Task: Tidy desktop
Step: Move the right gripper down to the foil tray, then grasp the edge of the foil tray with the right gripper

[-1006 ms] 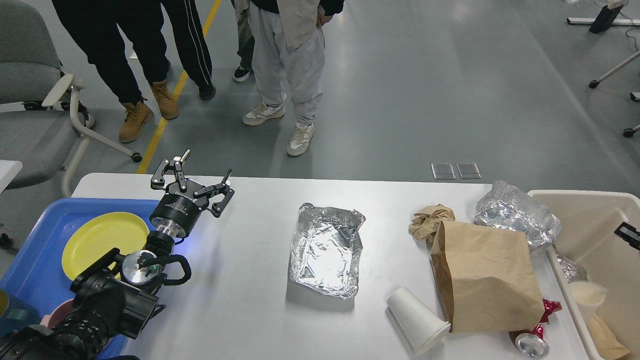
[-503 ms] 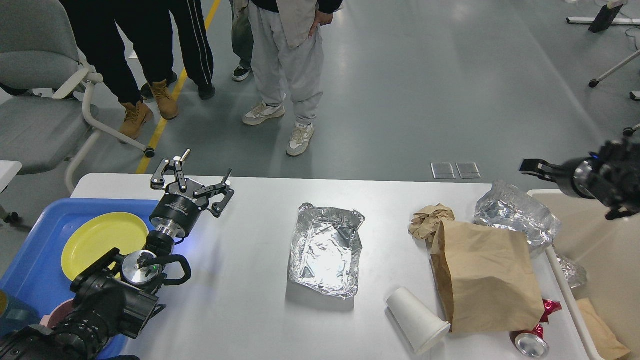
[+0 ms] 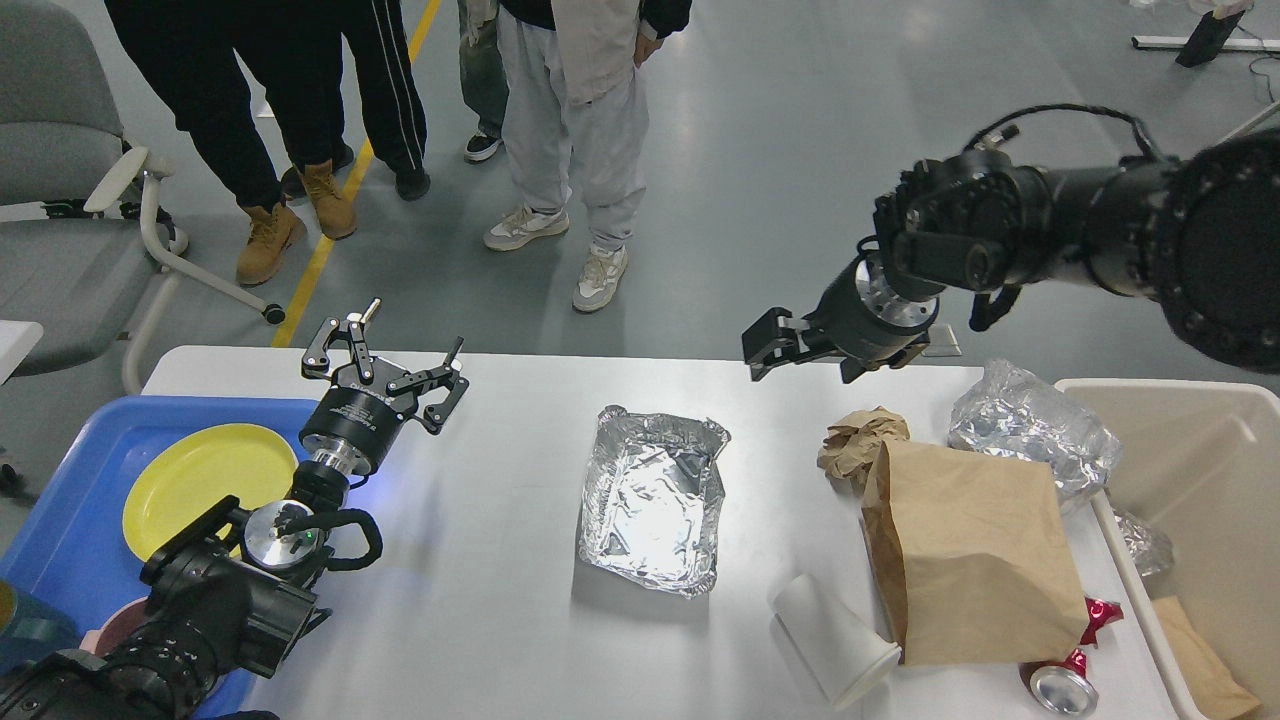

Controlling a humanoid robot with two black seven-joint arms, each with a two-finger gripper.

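Lengthwise left-to-right, desktop (image 3: 480, 620); left claw (image 3: 385, 350) spread, right claw (image 3: 765, 350) spread or together, unclear.

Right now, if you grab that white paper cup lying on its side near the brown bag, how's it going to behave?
The white paper cup lies on its side on the desktop, so a nudge would probably roll it in a curve. It looks empty and thin-walled, likely light and easily crushed. Its mouth nearly touches the brown paper bag, which may block it.

Beyond the table you see a glossy grey floor (image 3: 800, 150) crossed by a yellow line (image 3: 330, 240), a grey wheeled chair (image 3: 60, 200) at left, and bystanders' legs (image 3: 580, 150).
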